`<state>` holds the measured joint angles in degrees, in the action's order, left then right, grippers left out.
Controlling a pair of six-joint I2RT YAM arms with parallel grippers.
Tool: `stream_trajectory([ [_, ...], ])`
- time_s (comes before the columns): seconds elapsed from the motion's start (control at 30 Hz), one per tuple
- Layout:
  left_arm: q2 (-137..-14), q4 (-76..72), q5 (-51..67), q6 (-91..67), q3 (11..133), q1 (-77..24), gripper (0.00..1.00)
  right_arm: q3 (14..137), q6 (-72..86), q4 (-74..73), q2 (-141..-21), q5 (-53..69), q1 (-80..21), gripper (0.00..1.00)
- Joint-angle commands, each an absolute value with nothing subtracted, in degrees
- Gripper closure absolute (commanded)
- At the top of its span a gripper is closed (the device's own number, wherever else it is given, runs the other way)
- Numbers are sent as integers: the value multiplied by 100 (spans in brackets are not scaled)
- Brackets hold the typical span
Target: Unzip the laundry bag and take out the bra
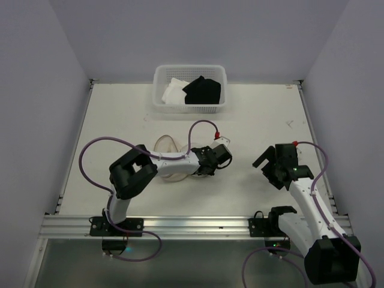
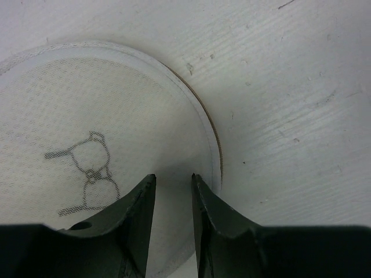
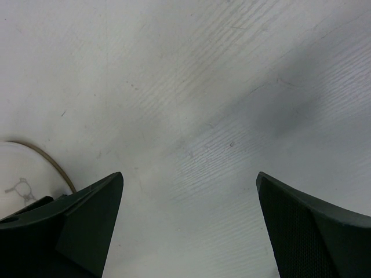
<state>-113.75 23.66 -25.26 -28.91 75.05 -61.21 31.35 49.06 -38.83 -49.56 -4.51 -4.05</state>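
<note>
The laundry bag lies flat on the table, a round whitish mesh disc partly under my left arm. In the left wrist view its flat face shows a small black bra icon. My left gripper hovers over that face near its right rim, jaws a narrow gap apart with only mesh showing between them. From above, the left gripper sits at the bag's right side. My right gripper stands wide open over bare table, with the bag's edge far to its left. The bra is hidden.
A white perforated basket stands at the back of the table, holding a white cloth and a black cloth. Purple cables loop off both arms. Walls close in the table on the left, right and back.
</note>
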Motion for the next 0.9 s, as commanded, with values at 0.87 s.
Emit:
stream_trajectory([
  [0.87, -11566, 2303, -1670, -2839, 7884, -6196, 58, 3112, 4808, -3525, -5203, -193, -378, 1],
])
